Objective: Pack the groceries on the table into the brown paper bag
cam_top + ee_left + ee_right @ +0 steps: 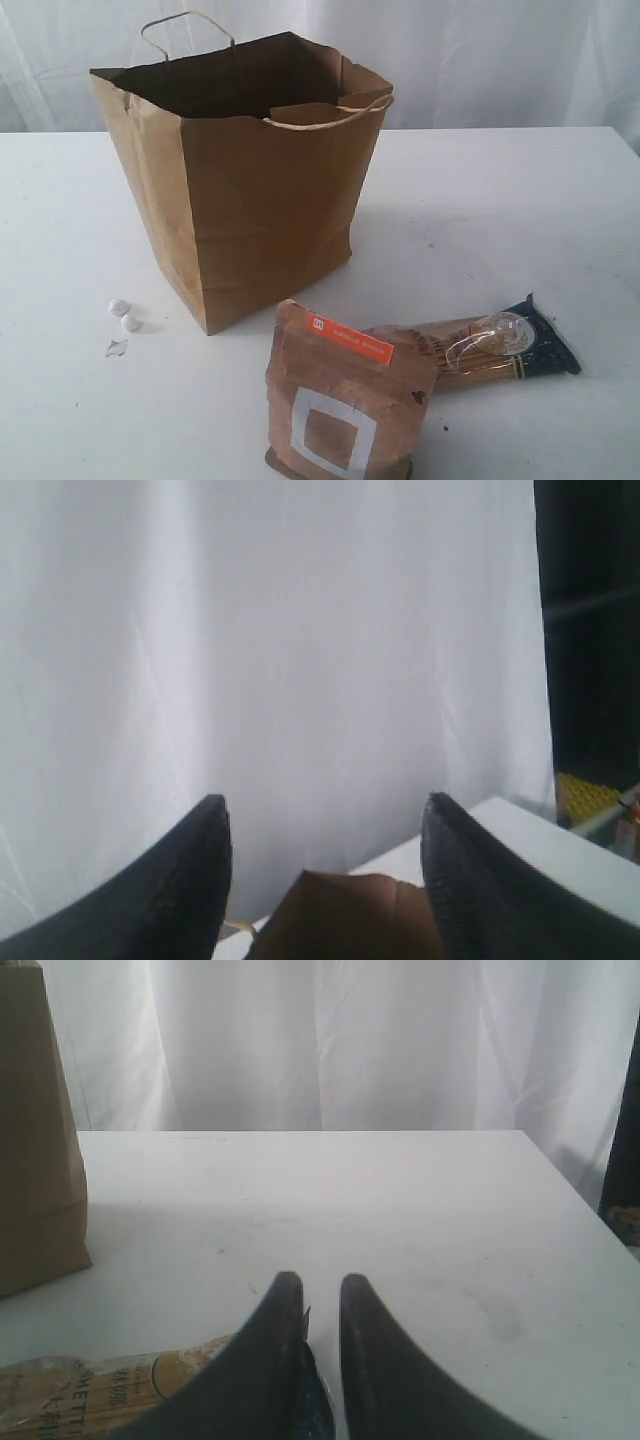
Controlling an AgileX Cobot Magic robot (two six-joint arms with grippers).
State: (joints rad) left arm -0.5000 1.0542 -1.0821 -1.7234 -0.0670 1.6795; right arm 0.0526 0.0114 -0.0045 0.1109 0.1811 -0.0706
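Groceries out on tabletop (560, 200), two: one brown pouch with white square (340, 400) standing nearest, one blue-ended spaghetti pack (480, 350) lying flat just behind, both awaiting pickup. Right claw (320, 1280) nearly clenched, empty, held still and level above the tabletop, well short of that pack. Farther back, one brown paper bag (250, 190) upright, mouth open for loading; left claw (323, 800) released above its rim, holding nothing.

A white curtain (480, 60) hangs behind, a dark gap (590, 630) alongside.
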